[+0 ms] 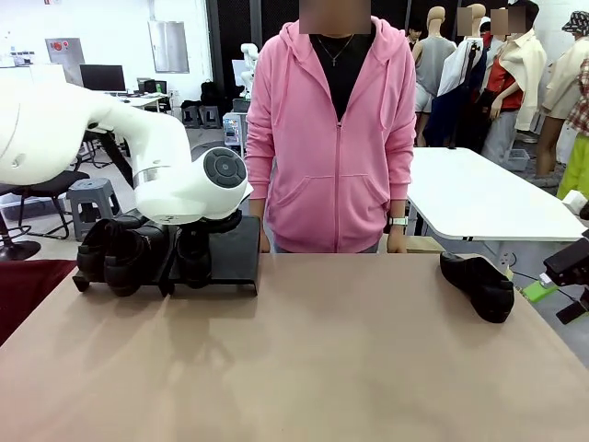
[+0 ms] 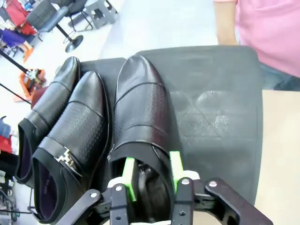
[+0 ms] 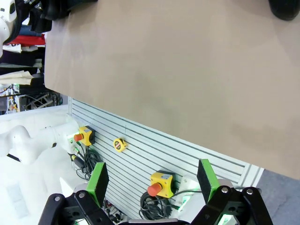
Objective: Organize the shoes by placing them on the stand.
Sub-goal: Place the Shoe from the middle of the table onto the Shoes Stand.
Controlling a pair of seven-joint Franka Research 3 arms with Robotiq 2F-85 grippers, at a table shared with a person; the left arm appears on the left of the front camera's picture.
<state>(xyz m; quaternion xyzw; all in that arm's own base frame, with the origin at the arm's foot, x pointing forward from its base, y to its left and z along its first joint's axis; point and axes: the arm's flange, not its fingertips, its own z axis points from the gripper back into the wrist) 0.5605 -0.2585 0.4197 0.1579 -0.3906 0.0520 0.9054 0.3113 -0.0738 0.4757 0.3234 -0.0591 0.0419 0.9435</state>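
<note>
The front view looks down at a slant across the brown table [image 1: 304, 350] from the robot's side toward the person [image 1: 333, 129] at the far edge, taking in the whole width. The left wrist view hangs close above the stand [image 2: 211, 108], facing steeply down past its own fingers [image 2: 174, 165] onto the shoes [image 2: 140, 122]; the front view shares that stand [image 1: 221, 253] at its left. The right wrist view sits off the table's near edge, looking down at the tabletop [image 3: 178, 79] and the equipment below; the dark shape in its top right corner is probably the lone shoe [image 1: 479, 284].
</note>
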